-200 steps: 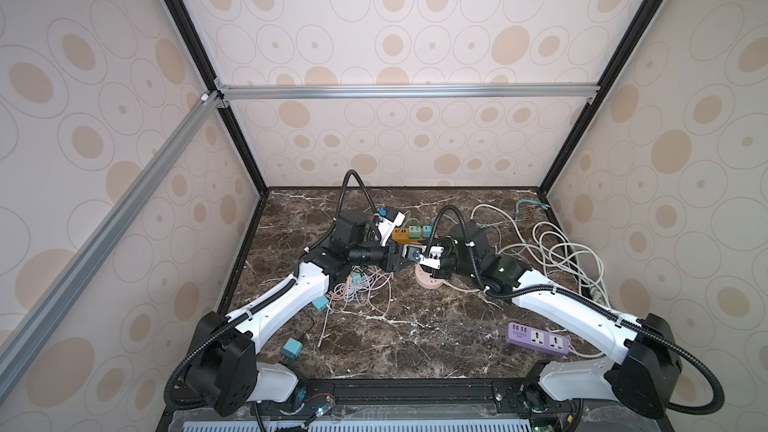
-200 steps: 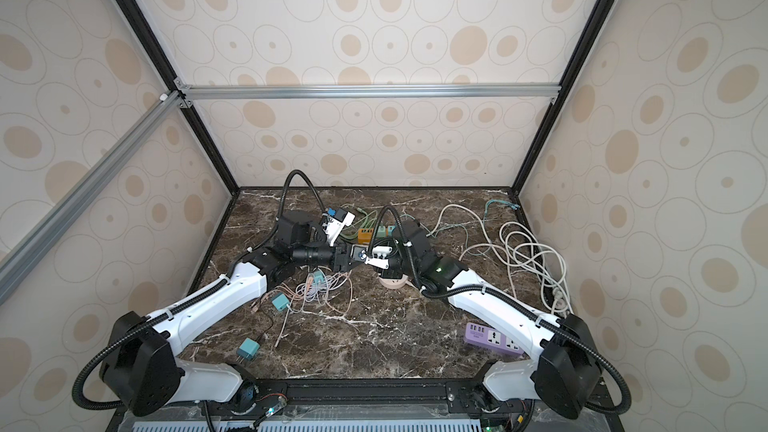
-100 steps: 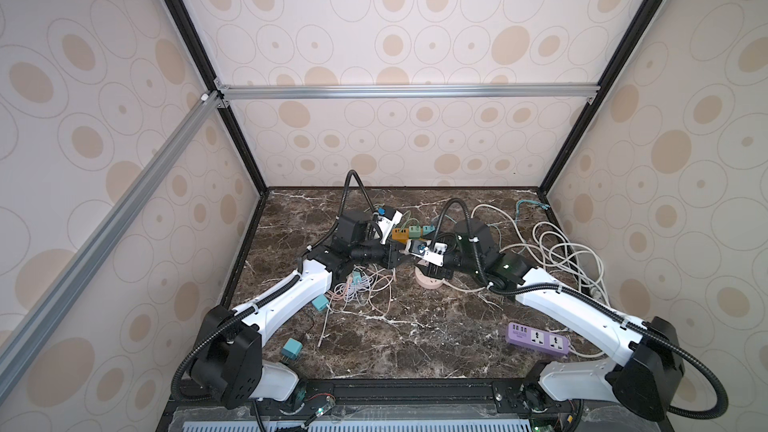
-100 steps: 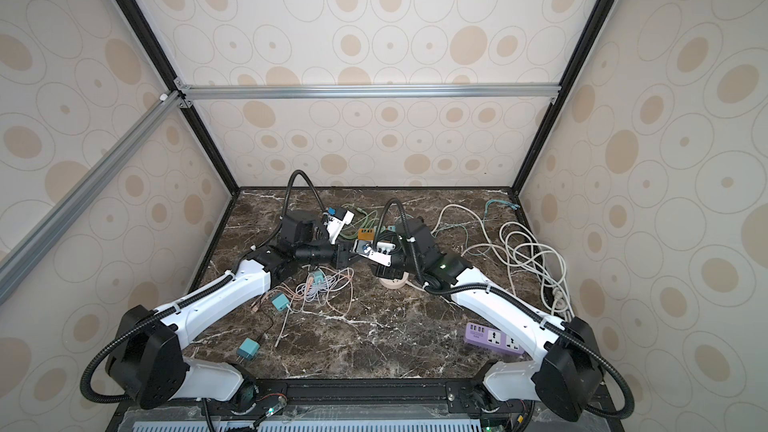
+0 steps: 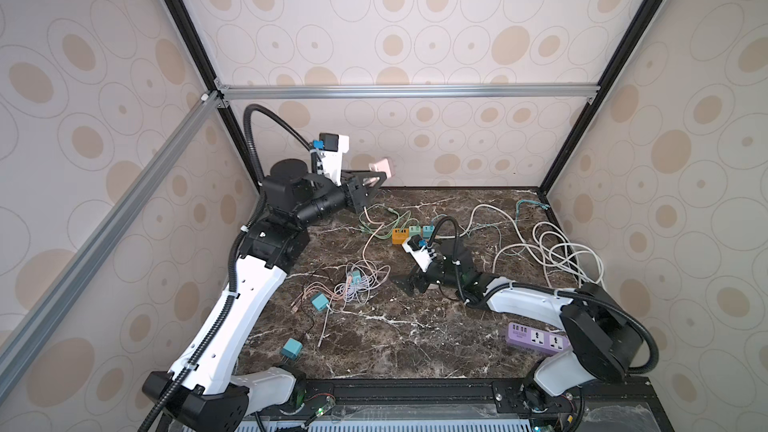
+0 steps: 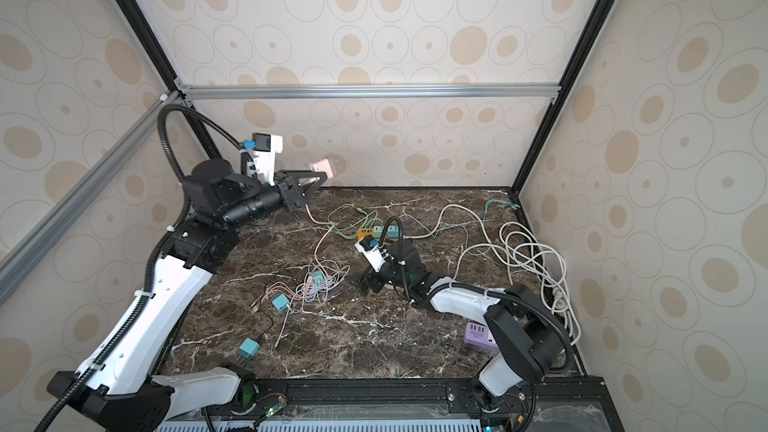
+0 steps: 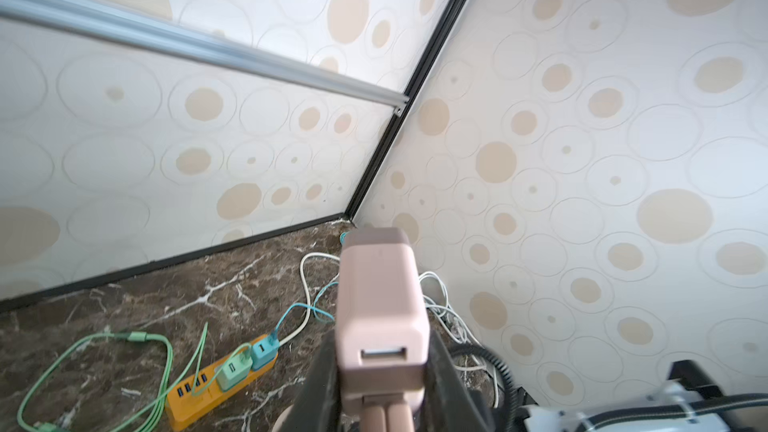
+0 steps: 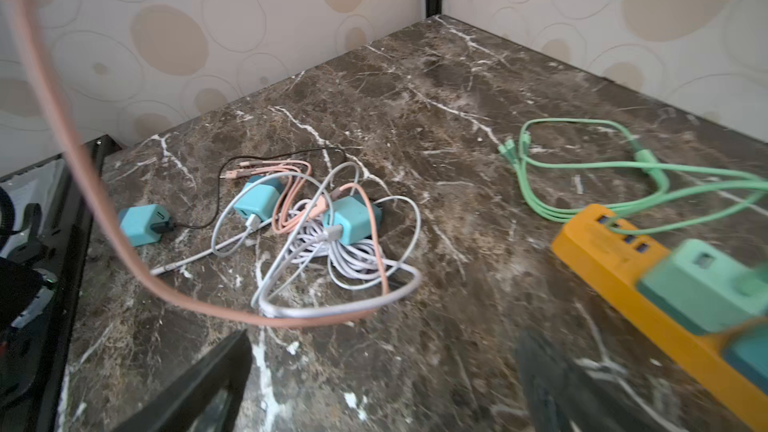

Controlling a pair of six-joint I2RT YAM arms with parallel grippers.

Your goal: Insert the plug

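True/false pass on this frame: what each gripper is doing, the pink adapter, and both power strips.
1. The left gripper holds the pink adapter up off the table. True.
2. The right gripper is shut on a cable. False: its jaws stand open with nothing between them, low over the table.
3. A green adapter is plugged into the orange power strip. True.
4. A cable sits in the pink adapter's USB port. True: in the left wrist view a cable is plugged in below the empty port.
5. An adapter is plugged into the purple power strip. False: the sockets that show in a top view are empty.
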